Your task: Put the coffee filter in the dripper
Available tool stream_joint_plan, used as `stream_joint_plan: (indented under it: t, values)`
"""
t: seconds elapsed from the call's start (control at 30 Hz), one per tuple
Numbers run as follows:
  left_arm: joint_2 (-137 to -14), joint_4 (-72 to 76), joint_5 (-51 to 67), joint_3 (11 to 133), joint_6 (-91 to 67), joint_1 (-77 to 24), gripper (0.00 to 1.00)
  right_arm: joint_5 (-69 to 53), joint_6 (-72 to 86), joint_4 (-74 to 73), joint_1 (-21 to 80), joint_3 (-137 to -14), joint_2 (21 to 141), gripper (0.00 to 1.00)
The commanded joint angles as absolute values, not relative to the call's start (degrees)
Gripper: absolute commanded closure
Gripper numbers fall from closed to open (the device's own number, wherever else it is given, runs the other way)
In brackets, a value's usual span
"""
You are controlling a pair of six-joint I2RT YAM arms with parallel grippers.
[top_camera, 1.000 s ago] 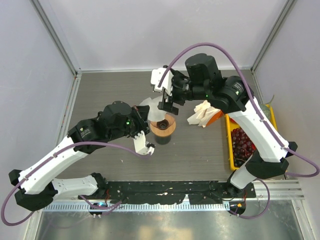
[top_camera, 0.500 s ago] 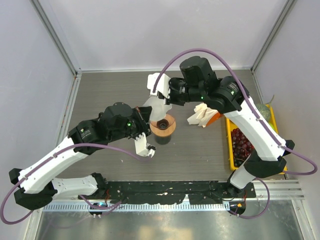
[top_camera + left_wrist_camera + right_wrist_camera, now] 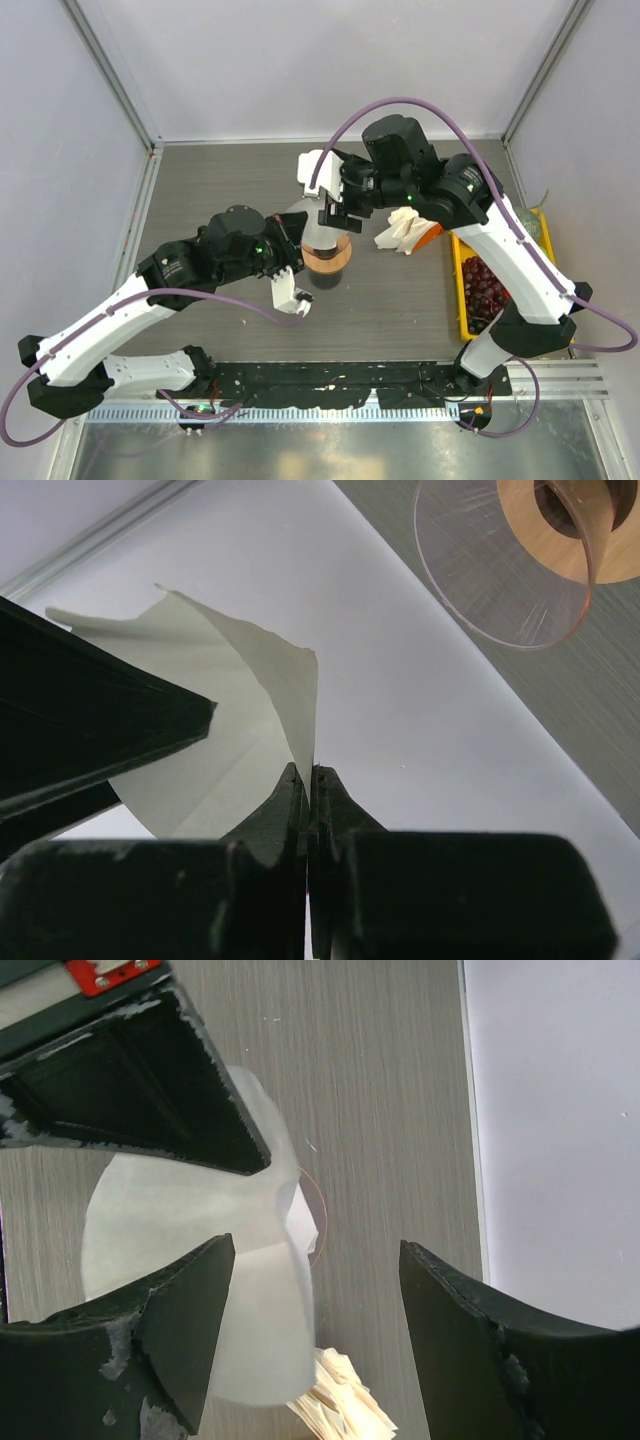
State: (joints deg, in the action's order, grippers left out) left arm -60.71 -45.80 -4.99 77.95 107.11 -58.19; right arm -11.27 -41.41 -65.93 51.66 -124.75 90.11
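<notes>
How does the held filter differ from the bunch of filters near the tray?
The filter is one smooth sheet; the bunch is many ruffled sheets. The filter is pinched in the shut jaws of the left gripper, above the table; the bunch lies on the table. Both are pale paper.

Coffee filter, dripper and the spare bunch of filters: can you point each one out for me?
coffee filter (image 3: 235, 730), left wrist view, middle of the paper fan.
dripper (image 3: 525, 535), left wrist view, wooden collar.
bunch of filters (image 3: 403, 230), top view, ruffled middle.

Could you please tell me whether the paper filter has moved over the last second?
Yes. The paper filter has shifted right, over the dripper, and now hides the dark centre that showed a second ago.
</notes>
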Motion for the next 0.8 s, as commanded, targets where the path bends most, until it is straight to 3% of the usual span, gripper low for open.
stream_joint_plan:
  t: [0.0, 0.37, 0.53, 0.63, 0.67, 0.7, 0.73, 0.77]
  values:
    - [-59.76, -42.54, -5.28, 78.57, 108.11, -59.24, 0.94, -10.47, -40.96, -67.94, 52.03, -128.67, 93.07, 0.28]
    - [-59.50, -42.63, -5.36, 78.57, 106.61, -59.85, 0.91, -1.67, -40.96, -63.11, 52.65, -126.30, 92.99, 0.64]
    - [-59.76, -42.19, -6.15, 78.66, 104.33, -60.03, 0.78, -1.14, -39.73, -61.70, 52.65, -126.21, 92.29, 0.89]
    - [-59.33, -42.01, -5.98, 78.75, 98.90, -60.03, 0.56, -1.32, -39.11, -61.17, 52.56, -125.86, 91.41, 0.95]
    - [-59.24, -42.45, -6.15, 78.75, 95.83, -60.03, 0.45, -1.41, -38.85, -60.91, 52.56, -124.82, 90.54, 0.95]
    - [-58.98, -43.15, -6.24, 78.84, 92.84, -60.03, 0.19, -1.49, -38.59, -60.13, 52.56, -124.11, 90.01, 0.95]
    - [-58.28, -43.76, -5.72, 79.01, 89.42, -60.03, 0.08, -1.58, -37.97, -59.77, 52.47, -122.01, 88.52, 0.95]
    - [-57.75, -44.55, -4.93, 79.19, 86.34, -59.86, 0.03, -2.10, -37.53, -58.81, 52.12, -120.86, 87.55, 0.95]
